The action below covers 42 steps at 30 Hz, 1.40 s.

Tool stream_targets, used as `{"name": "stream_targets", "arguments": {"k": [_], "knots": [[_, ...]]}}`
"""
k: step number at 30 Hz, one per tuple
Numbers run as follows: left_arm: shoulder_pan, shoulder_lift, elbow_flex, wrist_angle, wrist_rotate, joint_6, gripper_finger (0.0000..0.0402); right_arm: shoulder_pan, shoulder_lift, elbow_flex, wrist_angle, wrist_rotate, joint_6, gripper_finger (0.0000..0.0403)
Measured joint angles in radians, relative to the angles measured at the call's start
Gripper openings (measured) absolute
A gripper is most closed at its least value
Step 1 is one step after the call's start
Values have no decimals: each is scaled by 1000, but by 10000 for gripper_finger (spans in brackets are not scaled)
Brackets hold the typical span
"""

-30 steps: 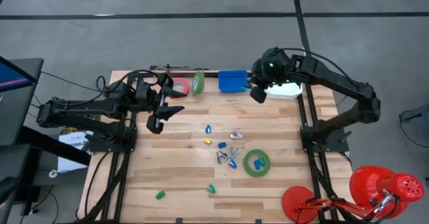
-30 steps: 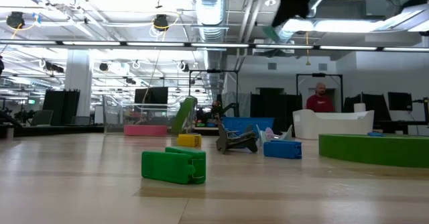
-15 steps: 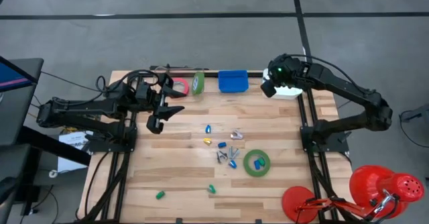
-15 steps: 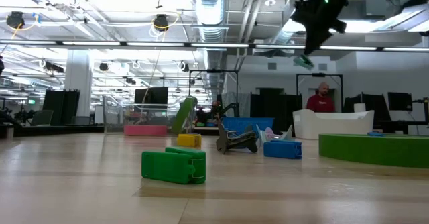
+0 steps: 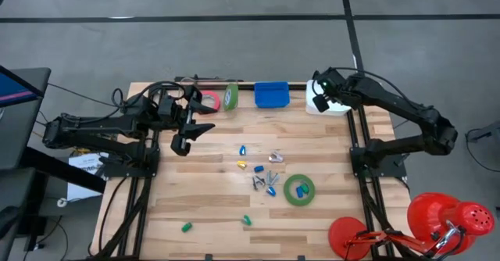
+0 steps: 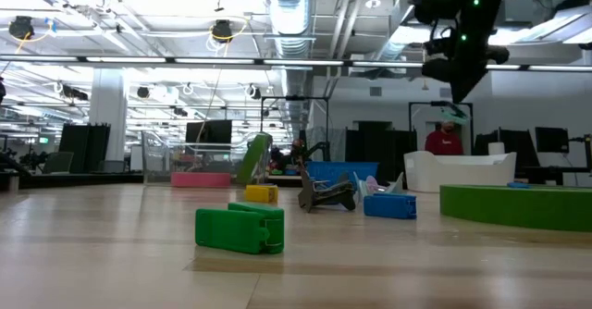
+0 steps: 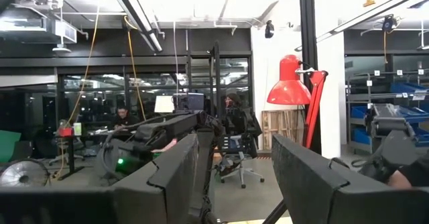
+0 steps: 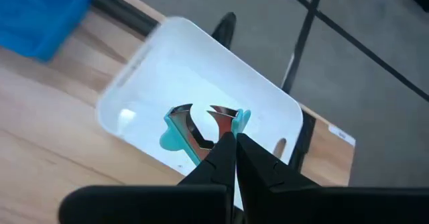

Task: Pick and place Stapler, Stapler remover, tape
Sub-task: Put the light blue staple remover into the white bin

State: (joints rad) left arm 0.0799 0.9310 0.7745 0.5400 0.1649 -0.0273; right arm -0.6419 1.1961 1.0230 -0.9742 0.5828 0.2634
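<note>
Three tape rolls were counted: one pink-red (image 5: pixel 209 101) and two green (image 5: pixel 231 97) (image 5: pixel 299 190). One blue bin (image 5: pixel 271 94), one white bin (image 5: pixel 336 105) and one teal stapler remover (image 8: pixel 201 130) were seen.

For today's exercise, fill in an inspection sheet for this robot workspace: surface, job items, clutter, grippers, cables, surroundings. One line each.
Surface: wooden table, slatted top.
Job's things: teal staple remover hangs over the white tray; pink-red tape roll and green tape roll at the far edge beside a blue bin; another green roll lies flat.
Clutter: small coloured pieces scattered mid-table, green block nearer the front.
Grippers: right gripper shut on the staple remover above the tray; left gripper open, waiting at the left.
Cables: dark cables trail off the left arm.
Surroundings: red lamp by the front right corner.
</note>
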Motion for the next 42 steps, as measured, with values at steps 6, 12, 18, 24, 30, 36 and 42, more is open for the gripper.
{"name": "stream_targets", "arguments": {"k": [6, 12, 18, 24, 30, 36, 42], "knots": [[0, 0, 0, 0, 0, 0, 182, -39, 0, -41, 14, 31, 0, 0], [0, 0, 0, 0, 0, 0, 182, -55, 0, -41, 24, 118, 2, 0], [0, 0, 0, 0, 0, 0, 182, -62, 0, -41, 13, 148, 69, 0], [0, 0, 0, 0, 0, 0, 182, -60, 2, -40, 11, 157, 105, 0], [0, 0, 0, 0, 0, 0, 182, -62, 2, -40, 10, 189, 131, 0], [0, 0, 0, 0, 0, 0, 182, -62, 2, -40, 13, 201, 175, 0], [0, 0, 0, 0, 0, 0, 182, -50, 2, -74, 53, 191, 312, 0]]}}
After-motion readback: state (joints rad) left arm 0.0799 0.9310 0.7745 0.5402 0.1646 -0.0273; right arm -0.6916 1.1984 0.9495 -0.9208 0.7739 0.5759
